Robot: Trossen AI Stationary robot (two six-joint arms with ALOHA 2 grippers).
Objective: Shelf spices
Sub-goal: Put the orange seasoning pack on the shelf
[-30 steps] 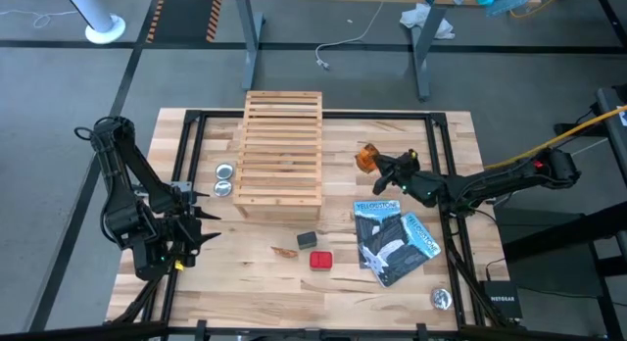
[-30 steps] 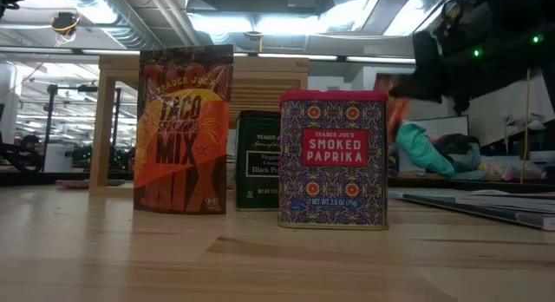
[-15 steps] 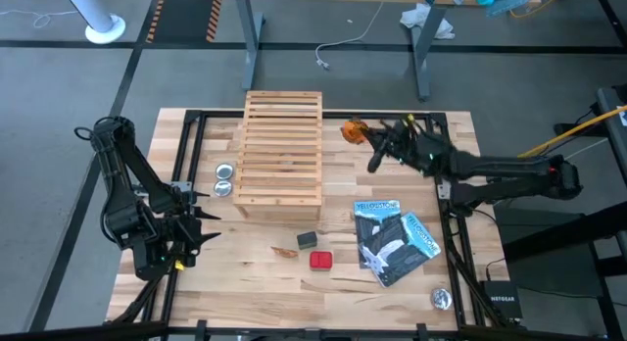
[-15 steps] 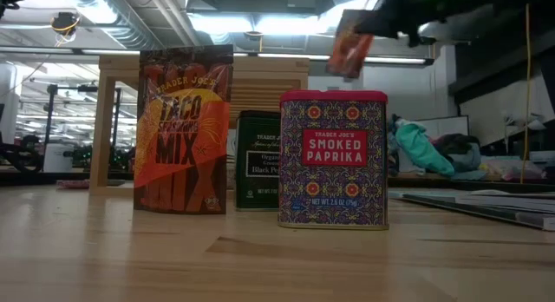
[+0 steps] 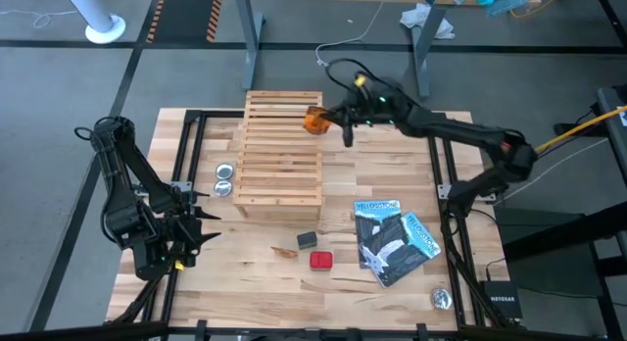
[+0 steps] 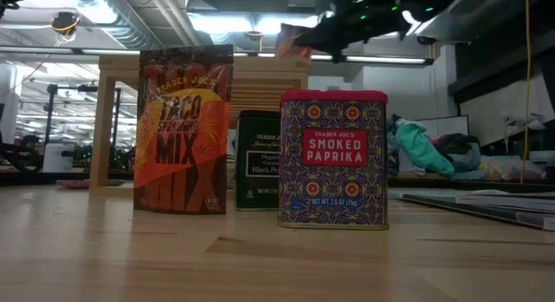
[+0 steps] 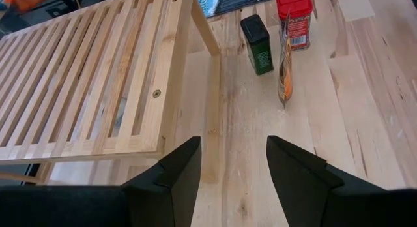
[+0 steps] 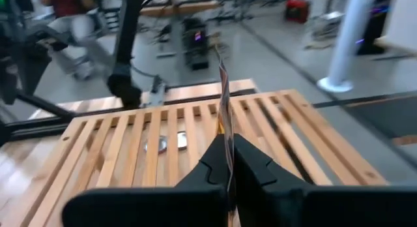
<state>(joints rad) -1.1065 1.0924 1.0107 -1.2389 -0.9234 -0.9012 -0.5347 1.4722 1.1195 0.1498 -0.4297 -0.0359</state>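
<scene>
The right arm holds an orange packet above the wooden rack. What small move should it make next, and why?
Probably lower the packet onto the rack, then release. The right pincer is shut on the packet and hangs over the rack's far end, so the packet is above the slats but not yet resting on them.

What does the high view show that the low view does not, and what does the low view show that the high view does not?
Only the high view shows the left gripper waiting, open, at the table's left edge, two tins, the booklets, and the packet held by the right gripper above the shelf's far right corner. Only the low view shows the labels: a taco mix packet, a black pepper box and a smoked paprika box, all upright. Both show the shelf, the held packet and these three spices.
</scene>
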